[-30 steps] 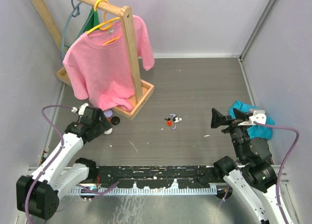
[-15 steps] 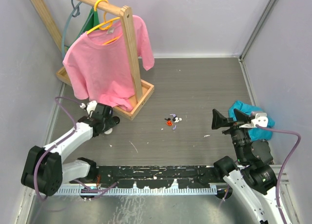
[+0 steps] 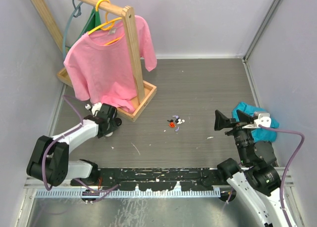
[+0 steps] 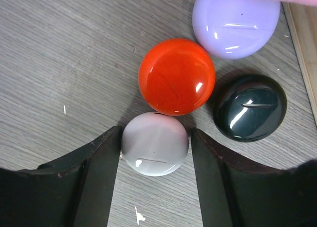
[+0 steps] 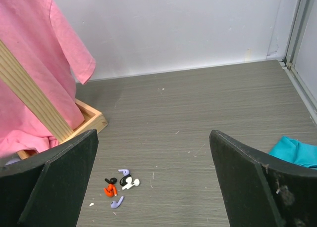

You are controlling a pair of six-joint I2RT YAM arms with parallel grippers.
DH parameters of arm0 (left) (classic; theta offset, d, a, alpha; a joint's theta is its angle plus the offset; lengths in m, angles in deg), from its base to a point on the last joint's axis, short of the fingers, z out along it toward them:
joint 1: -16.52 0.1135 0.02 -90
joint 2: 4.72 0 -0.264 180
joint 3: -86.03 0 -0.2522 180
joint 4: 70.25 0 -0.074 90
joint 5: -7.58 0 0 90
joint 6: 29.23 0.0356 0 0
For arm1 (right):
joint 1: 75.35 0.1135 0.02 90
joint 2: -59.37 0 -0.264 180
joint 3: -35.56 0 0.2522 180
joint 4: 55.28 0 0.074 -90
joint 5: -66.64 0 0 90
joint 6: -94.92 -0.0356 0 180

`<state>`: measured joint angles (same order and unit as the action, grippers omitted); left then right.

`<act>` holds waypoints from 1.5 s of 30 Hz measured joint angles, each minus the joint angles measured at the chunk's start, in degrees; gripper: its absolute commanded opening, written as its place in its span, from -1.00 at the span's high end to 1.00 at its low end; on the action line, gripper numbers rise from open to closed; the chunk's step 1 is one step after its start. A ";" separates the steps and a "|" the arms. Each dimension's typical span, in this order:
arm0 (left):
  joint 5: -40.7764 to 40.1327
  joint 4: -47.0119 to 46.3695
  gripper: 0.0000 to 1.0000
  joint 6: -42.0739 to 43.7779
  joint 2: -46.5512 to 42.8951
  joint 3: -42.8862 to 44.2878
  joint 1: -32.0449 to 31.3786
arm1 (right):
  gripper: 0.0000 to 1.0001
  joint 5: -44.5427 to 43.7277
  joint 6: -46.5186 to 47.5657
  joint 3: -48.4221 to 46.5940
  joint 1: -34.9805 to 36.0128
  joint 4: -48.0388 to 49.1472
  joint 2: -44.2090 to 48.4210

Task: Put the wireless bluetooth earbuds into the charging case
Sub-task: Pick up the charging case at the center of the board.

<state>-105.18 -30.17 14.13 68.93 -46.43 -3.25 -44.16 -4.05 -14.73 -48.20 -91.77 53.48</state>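
Grey surface [image 3: 198,88] | earbuds [image 3: 175,122] loose, right of rack base [image 3: 147,94] | left end effector [image 4: 155,138] narrow, flanking white case [image 4: 155,158] beside base, grip unclear | right end effector [image 5: 153,138] wide | squeeze centred, avoid nudging red case [image 4: 176,76]

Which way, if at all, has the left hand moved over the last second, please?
Yes. The left hand has shifted rightward, closer to the wooden rack base.
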 measured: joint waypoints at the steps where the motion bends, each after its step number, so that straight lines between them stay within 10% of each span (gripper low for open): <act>1: 0.02 0.07 -0.06 0.22 0.46 0.37 0.00 | -1.00 0.15 -0.04 0.00 0.00 -0.02 -0.31; 16: 10.25 -0.07 0.32 -2.93 -13.33 -1.86 -0.07 | -1.00 11.65 -8.15 -0.76 0.00 1.84 -13.66; 30: 18.53 -7.39 0.47 -19.28 -25.29 -7.48 -7.67 | -1.00 26.62 -15.02 16.87 0.22 30.12 -29.70; 45: 8.20 -19.39 0.56 -35.52 -21.73 -9.29 -22.32 | -0.95 26.36 -17.77 21.51 12.17 59.91 -48.52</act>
<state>-96.99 -49.55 -21.38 47.20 -55.72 -25.57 -17.80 -21.82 6.78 -36.02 -31.86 4.96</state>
